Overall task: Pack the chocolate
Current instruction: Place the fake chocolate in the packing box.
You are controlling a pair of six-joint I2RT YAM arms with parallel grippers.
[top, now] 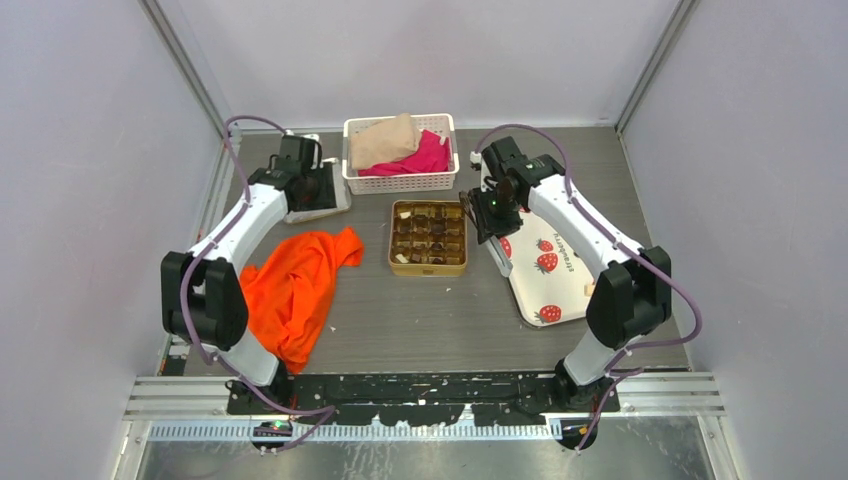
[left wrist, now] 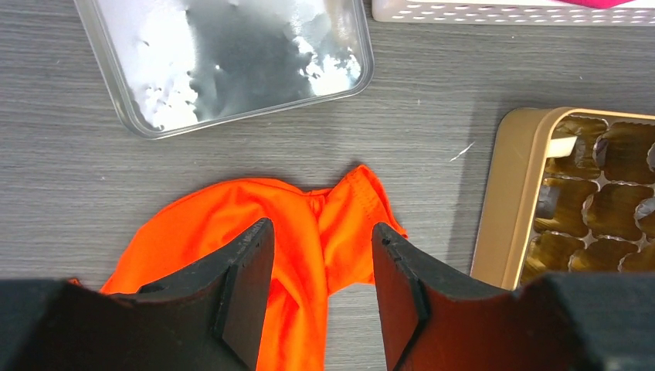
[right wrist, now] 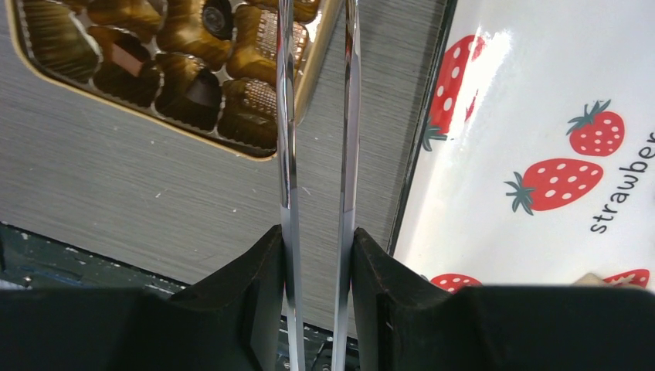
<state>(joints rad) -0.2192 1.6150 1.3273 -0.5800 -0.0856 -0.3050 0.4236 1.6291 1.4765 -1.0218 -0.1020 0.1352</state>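
The left gripper hangs over the left side of the table with its black fingers spread wide and nothing between them; in its wrist view they frame a crumpled orange cloth lying on the grey tabletop, with a silvery tin lid just beyond it. At the back middle stands a white slatted basket holding beige and pink fabric. In front of it lies the gold square tin, and the chocolate sits in its brown compartments, mostly dark pieces. The right gripper hovers at the tin's right edge; its black fingers hold a pair of metal tongs, whose two long thin blades run parallel with a narrow gap and grip nothing along the length that shows, their tips cut off by the frame. The chocolate lies to the left of those blades, apart from them, while the white strawberry-print tray lies to their right
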